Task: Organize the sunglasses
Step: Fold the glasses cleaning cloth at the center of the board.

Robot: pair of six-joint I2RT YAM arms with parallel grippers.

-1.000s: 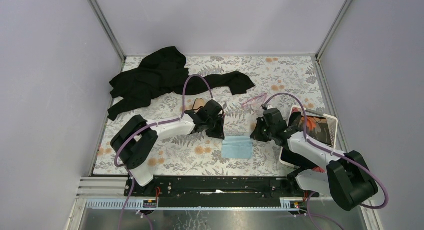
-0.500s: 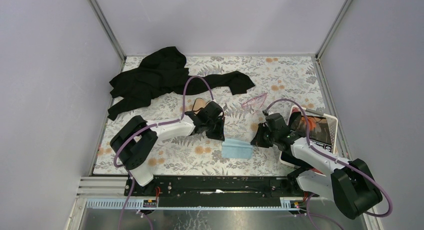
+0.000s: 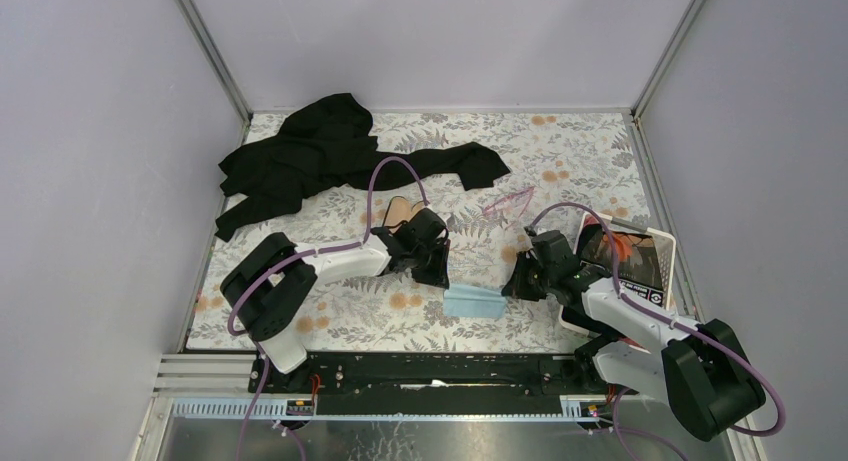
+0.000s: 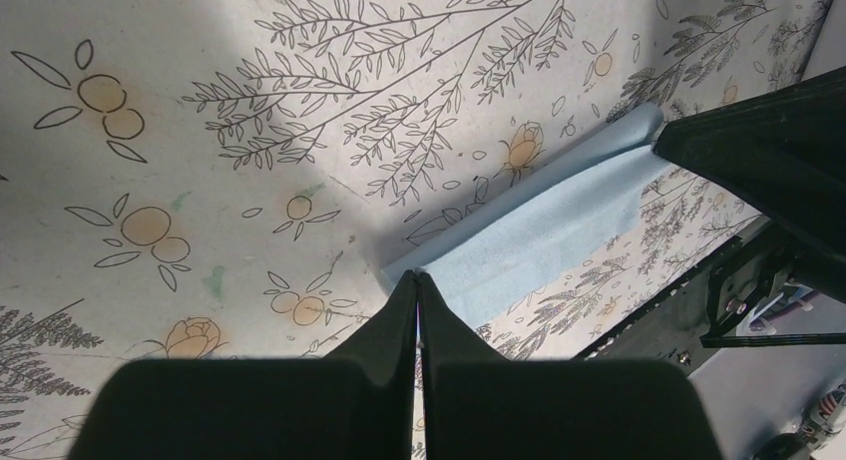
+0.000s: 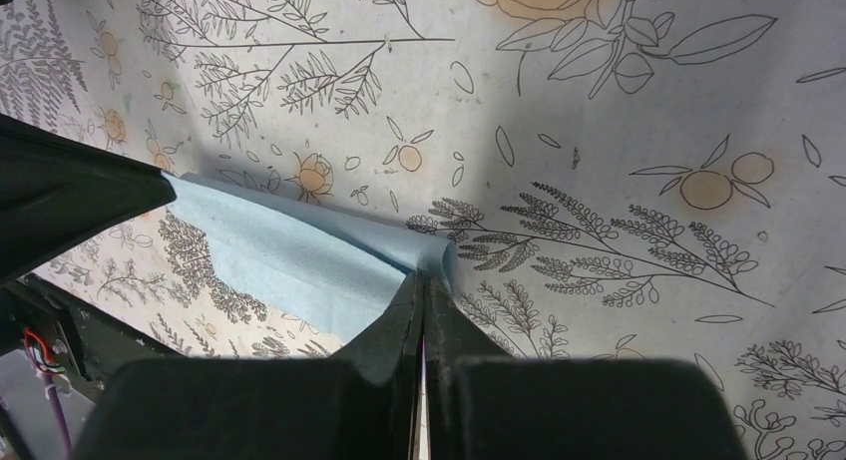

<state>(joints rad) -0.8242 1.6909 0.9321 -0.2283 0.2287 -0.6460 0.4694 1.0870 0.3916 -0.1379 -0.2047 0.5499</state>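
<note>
The sunglasses [image 3: 508, 200], thin and pink, lie on the floral mat beyond both arms, with nothing touching them. A light blue cloth [image 3: 473, 301] lies folded between the grippers. My left gripper [image 3: 443, 281] is shut on the cloth's left corner, seen pinched at the tips [image 4: 417, 275] with the cloth [image 4: 539, 235] running off to the right. My right gripper [image 3: 507, 289] is shut on the right corner [image 5: 424, 277] of the cloth [image 5: 299, 255]. The black case [image 3: 397, 213] with tan lining sits open behind the left arm, partly hidden.
A black garment [image 3: 320, 156] sprawls over the far left of the mat. A white basket [image 3: 665, 243] holding dark items stands at the right edge. A black rail [image 3: 430, 371] runs along the near edge.
Both grippers have drawn toward the near edge with the cloth's far corners, and the cloth is now folded over into a narrower strip.
</note>
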